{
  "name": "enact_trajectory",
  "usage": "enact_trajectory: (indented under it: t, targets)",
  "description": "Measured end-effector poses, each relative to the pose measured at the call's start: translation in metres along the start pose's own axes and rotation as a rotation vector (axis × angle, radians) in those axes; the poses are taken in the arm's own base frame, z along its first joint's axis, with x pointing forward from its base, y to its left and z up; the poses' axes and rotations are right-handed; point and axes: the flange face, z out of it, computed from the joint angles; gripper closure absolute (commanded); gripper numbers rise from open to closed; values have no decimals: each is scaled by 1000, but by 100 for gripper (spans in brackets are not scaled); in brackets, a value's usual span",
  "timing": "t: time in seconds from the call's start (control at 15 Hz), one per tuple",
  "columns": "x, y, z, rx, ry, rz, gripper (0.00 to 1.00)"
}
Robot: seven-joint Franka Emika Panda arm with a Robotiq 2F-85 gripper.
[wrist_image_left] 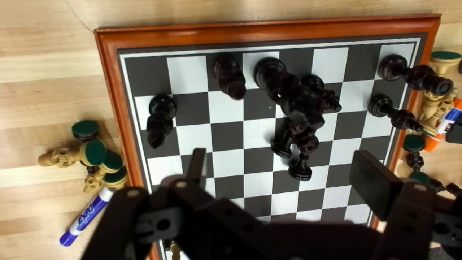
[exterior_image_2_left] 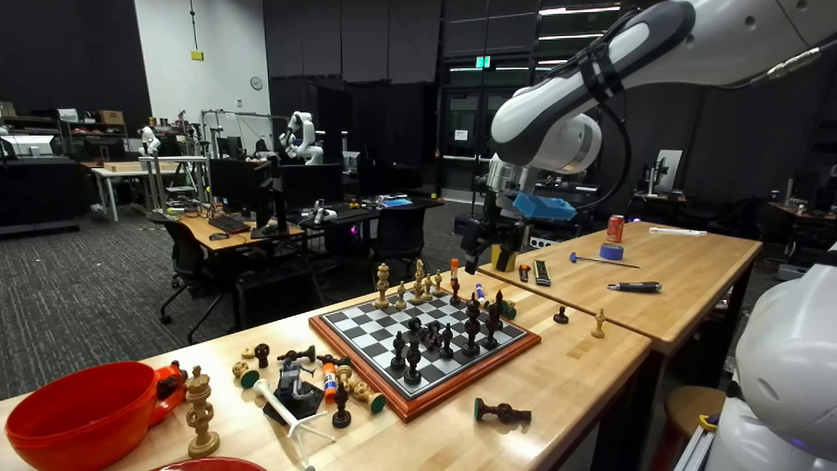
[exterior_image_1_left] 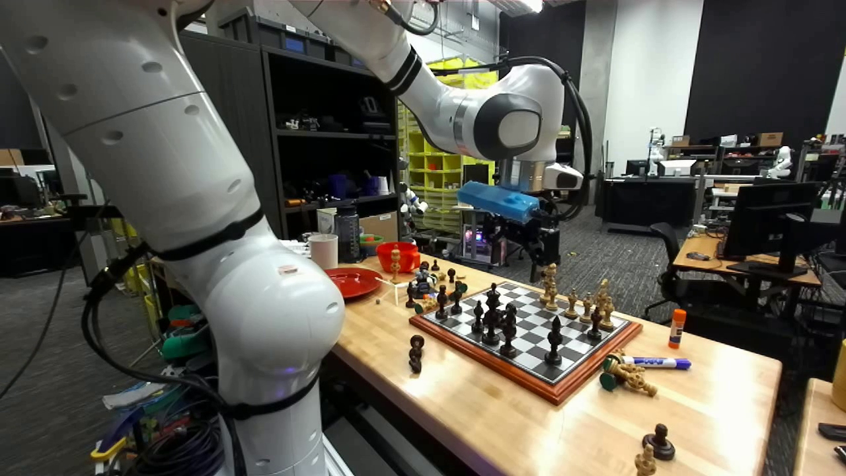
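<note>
My gripper (wrist_image_left: 283, 173) stands open above the chessboard (wrist_image_left: 252, 34), its fingers wide apart with nothing between them. In both exterior views the gripper (exterior_image_2_left: 487, 263) hangs over the board's far side, near the light pieces (exterior_image_2_left: 418, 288). Upright dark pieces, among them a tall one (exterior_image_1_left: 492, 317), stand toward the near side. Close to the board's middle, dark pieces (exterior_image_2_left: 428, 333) lie toppled; the wrist view has two of their bases, one piece (wrist_image_left: 303, 159) just ahead of the jaws. The gripper's own body hides the lower part of the board there.
Beside the board lie a blue marker (wrist_image_left: 88, 215) and tipped light pieces (wrist_image_left: 68, 157). An orange glue stick (exterior_image_1_left: 677, 328) stands upright. Across the board are a red bowl (exterior_image_2_left: 85, 412), a white tripod (exterior_image_2_left: 288, 409) and a red plate (exterior_image_1_left: 357, 283). A dark piece (exterior_image_2_left: 503, 412) lies near the table edge.
</note>
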Motion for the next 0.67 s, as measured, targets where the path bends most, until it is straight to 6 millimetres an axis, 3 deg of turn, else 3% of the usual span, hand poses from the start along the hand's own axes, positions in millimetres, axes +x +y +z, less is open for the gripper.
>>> enact_trajectory:
  t: [0.67]
  targets:
    - [28,18,-2,-115,41,57,0]
